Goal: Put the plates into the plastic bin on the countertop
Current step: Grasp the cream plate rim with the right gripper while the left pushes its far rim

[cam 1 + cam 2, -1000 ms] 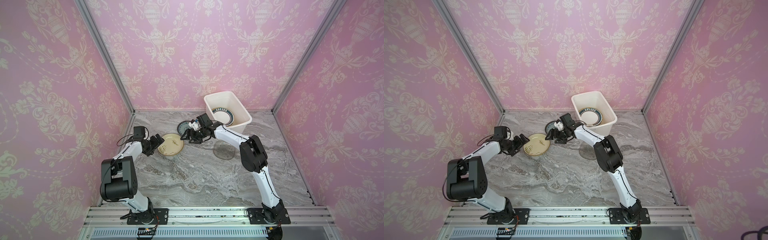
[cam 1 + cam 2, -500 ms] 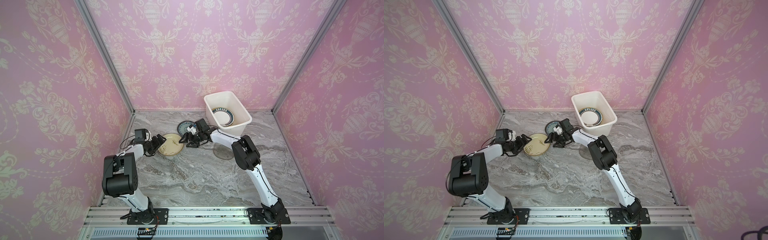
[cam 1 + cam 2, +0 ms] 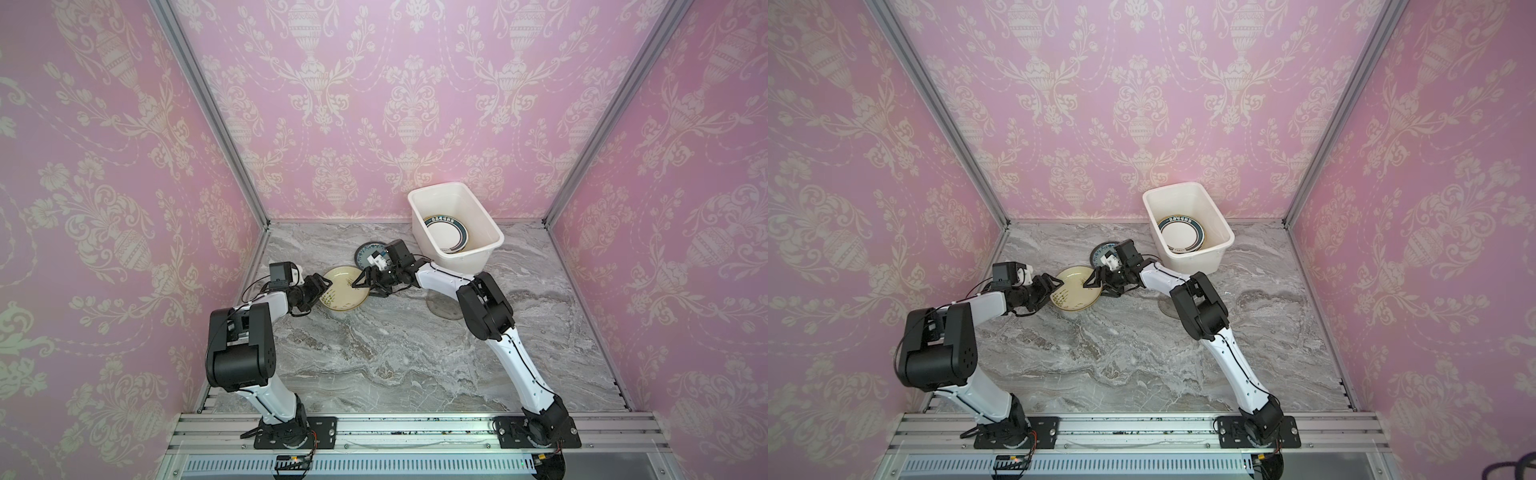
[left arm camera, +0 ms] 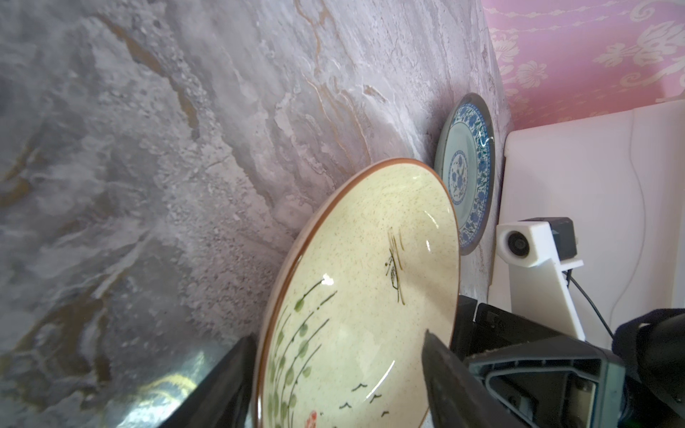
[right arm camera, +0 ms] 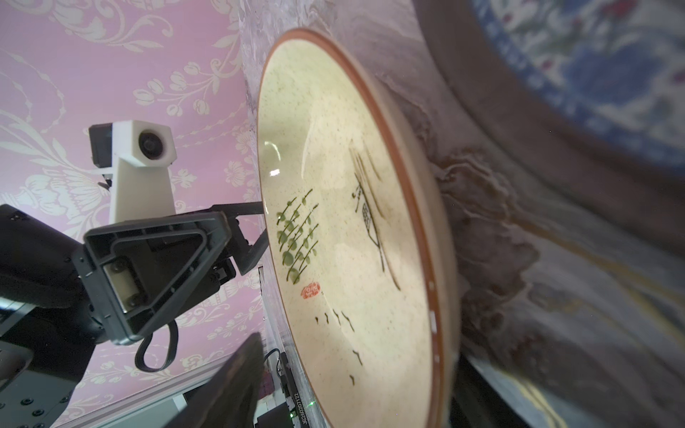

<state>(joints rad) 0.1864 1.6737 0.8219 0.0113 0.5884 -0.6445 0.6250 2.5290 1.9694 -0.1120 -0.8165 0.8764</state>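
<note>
Both top views look steeply down from high above the rail point(image 3: 415, 428) at 6 o'clock. They stand far off, and both take in the whole counter point(image 3: 374, 353) and the bin point(image 3: 461, 259) at 1 o'clock.

The left wrist camera point(image 5: 148, 146) sits close over the cream plate point(image 4: 363, 278) and faces about 2 o'clock, toward the blue plate point(image 4: 467, 174). The right wrist camera point(image 4: 519, 242) is just as close and faces about 8 o'clock. Both wrist views share the cream plate, and each shows the other's camera.

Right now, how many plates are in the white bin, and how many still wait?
Done: one dark-rimmed plate shows in the plastic bin. In hand: the left end effector and right end effector straddle the cream plate at its rim, both open. Left: that plate, the blue-patterned plate and the clear glass plate, all on the countertop.
</note>
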